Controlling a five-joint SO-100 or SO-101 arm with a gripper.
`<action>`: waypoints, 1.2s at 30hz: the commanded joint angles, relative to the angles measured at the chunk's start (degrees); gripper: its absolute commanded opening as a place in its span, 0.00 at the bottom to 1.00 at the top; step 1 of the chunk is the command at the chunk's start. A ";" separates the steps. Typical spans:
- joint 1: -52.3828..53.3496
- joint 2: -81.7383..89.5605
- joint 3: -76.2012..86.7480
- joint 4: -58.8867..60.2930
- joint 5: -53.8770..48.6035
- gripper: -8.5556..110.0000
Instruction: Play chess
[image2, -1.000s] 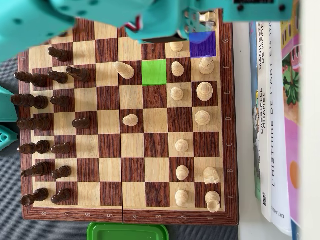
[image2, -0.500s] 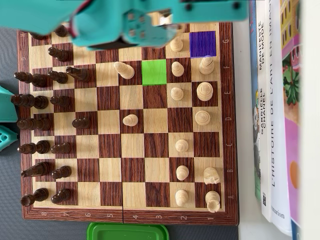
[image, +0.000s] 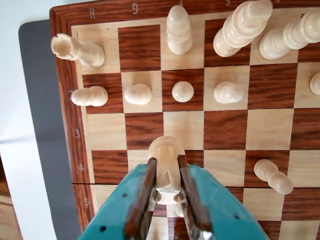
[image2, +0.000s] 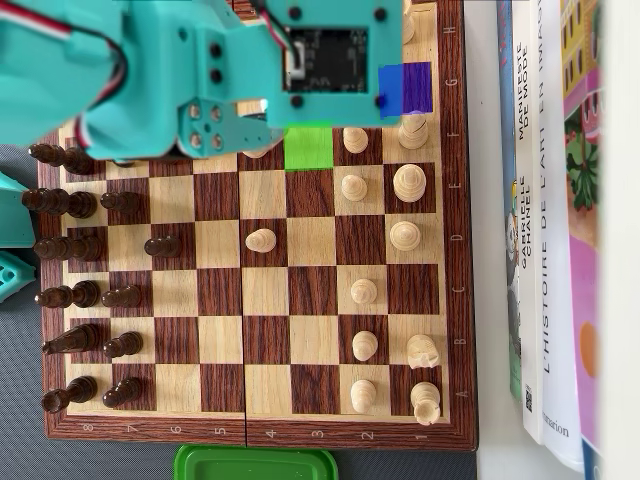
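Observation:
In the wrist view my teal gripper (image: 165, 165) is shut on a light wooden chess piece (image: 165, 150), its brown pads pressing both sides. The piece is over the chessboard (image: 225, 127) near ranks 4 and 5; I cannot tell whether its base touches the board. Ahead stand light pawns (image: 182, 91) and the light back row (image: 178, 30). One advanced light pawn (image: 272, 176) stands to the right. In the overhead view the teal arm (image2: 200, 70) hides the jaws. A green-marked square (image2: 308, 147) and a blue-marked square (image2: 405, 88) show beside it. Dark pieces (image2: 75, 250) line the left side.
Books (image2: 545, 230) lie along the board's right edge in the overhead view. A green lid (image2: 255, 465) sits below the board. A grey mat (image: 45, 125) lies under the board's left edge in the wrist view. One dark pawn (image2: 160, 245) stands advanced.

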 joint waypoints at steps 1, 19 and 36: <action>0.44 2.64 0.62 -1.49 -0.44 0.11; 1.41 -3.43 0.26 -1.49 -0.53 0.11; 3.25 -7.82 0.09 -4.66 -3.16 0.11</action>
